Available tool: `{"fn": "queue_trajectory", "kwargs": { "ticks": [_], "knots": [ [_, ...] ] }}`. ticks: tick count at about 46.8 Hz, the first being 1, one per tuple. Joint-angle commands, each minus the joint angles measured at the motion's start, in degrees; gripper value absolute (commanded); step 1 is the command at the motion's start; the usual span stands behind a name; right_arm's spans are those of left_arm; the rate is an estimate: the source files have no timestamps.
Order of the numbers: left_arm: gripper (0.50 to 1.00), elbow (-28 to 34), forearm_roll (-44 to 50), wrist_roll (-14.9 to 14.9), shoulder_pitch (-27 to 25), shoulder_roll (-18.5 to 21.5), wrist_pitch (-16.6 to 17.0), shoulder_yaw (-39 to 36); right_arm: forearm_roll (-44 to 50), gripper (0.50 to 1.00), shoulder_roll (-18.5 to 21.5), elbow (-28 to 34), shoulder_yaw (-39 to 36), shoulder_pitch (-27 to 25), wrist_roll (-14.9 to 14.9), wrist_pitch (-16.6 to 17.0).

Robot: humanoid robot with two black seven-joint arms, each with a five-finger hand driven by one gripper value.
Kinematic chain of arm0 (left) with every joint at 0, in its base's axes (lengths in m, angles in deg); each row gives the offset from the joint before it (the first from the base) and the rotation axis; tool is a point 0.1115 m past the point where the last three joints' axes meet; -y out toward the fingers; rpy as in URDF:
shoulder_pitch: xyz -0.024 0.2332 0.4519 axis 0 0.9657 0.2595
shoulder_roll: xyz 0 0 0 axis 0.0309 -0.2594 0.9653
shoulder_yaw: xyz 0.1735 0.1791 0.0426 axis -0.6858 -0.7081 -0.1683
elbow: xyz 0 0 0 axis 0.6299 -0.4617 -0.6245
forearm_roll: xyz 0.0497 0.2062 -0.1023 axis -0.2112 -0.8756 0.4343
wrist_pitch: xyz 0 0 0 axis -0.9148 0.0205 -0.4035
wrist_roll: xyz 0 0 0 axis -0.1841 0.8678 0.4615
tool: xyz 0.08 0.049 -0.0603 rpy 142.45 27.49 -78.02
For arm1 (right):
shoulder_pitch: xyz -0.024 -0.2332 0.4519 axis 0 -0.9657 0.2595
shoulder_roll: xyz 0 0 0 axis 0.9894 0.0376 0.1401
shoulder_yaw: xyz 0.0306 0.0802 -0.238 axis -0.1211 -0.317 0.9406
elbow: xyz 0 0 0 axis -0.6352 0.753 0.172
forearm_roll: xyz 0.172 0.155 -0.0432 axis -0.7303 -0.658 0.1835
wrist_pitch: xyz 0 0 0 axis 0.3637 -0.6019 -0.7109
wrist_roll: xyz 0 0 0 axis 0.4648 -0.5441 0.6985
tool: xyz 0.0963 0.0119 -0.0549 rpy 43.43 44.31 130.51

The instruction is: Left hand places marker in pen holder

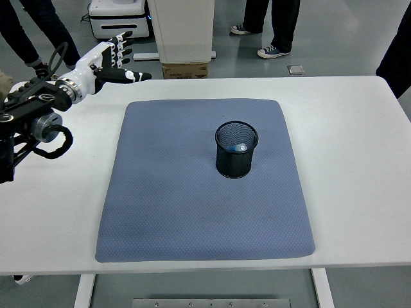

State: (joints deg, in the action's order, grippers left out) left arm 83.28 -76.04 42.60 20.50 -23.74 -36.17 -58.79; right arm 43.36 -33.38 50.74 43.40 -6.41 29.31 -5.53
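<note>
left hand [109,59], its white-and-black fingers spread and empty, hovers over the white table's [359,160] far-left corner, well apart from the black mesh pen holder [236,150] at the blue mat's [180,205] centre-right, the marker [240,147] already inside.

a blue-grey mat [192,192] lies flat on the white table [359,160]. beyond the far edge stand a cardboard box [185,69], a white machine [119,17], and people's legs [273,25].
</note>
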Motion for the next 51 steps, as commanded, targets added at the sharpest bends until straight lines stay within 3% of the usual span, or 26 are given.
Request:
{"fn": "queue_trajectory", "kwargs": {
  "ticks": [1, 5, 16, 21, 51],
  "knots": [
    [1.0, -2.7, 1.8, 0.1, 1.6, 0.6, -3.6, 0.4, 0.0, 1.0, 0.0, 0.0, 0.0, 0.0, 0.0, 0.0],
    [1.0, -3.7, 4.3, 0.2, 3.6, 0.9, -5.2, 1.9, 0.0, 1.0, 0.0, 0.0, 0.0, 0.0, 0.0, 0.0],
    [1.0, -3.7, 6.5, 0.2, 7.7, 3.3, -5.3, 8.0, 0.3, 1.0, 0.0, -0.1, 0.1, 0.0, 0.1, 0.2],
    [1.0, -3.7, 6.7, 0.2, 8.7, 3.4, -5.3, 8.5, 0.0, 1.0, 0.0, -2.4, 0.1, -0.6, 0.8, 0.8],
    [1.0, -3.4, 6.6, 0.5, 12.2, 3.2, -5.3, 9.5, 0.2, 1.0, 0.0, -0.8, -0.1, -1.2, 1.1, 0.3]
  ]
}}
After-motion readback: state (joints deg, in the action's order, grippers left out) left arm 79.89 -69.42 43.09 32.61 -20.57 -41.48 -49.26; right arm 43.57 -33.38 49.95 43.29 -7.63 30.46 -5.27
